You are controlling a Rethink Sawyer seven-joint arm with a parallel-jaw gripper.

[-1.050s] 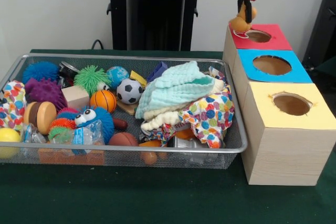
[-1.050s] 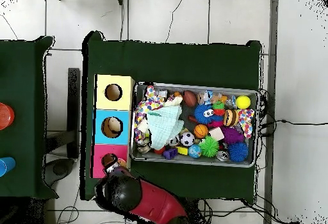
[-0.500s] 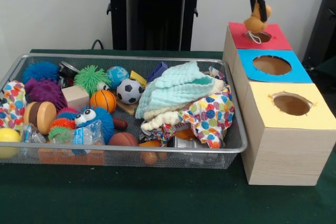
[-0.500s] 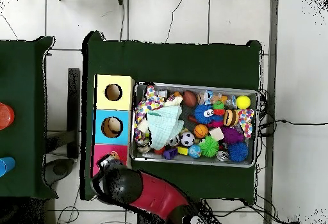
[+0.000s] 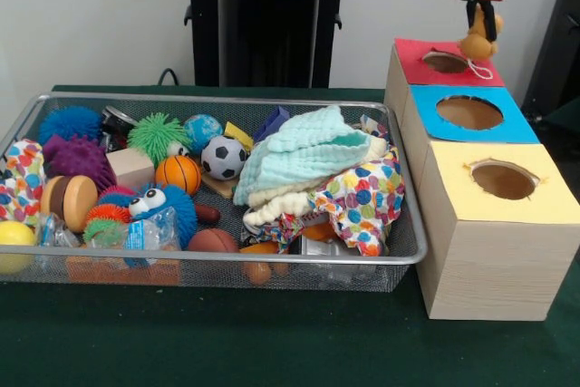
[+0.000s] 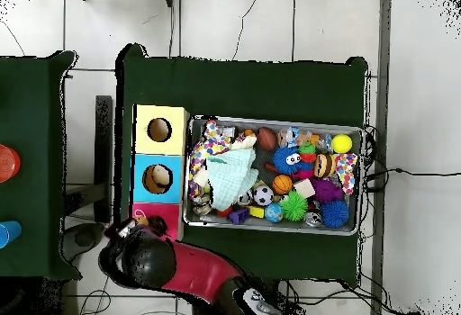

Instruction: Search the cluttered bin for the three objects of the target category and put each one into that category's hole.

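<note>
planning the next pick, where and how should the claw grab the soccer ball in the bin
Probably take the soccer ball from straight above, claw across its widest middle. It is round, so no side grips better, and its top is bare. The basketball sits close on one side and the pale green cloth lies on the other, so set the fingers along the front-back line, where there seems more room.

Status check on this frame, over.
End effector shut on orange toy. Toy hanging at far right edge of red box, off its hole. Nothing blocking.
</note>
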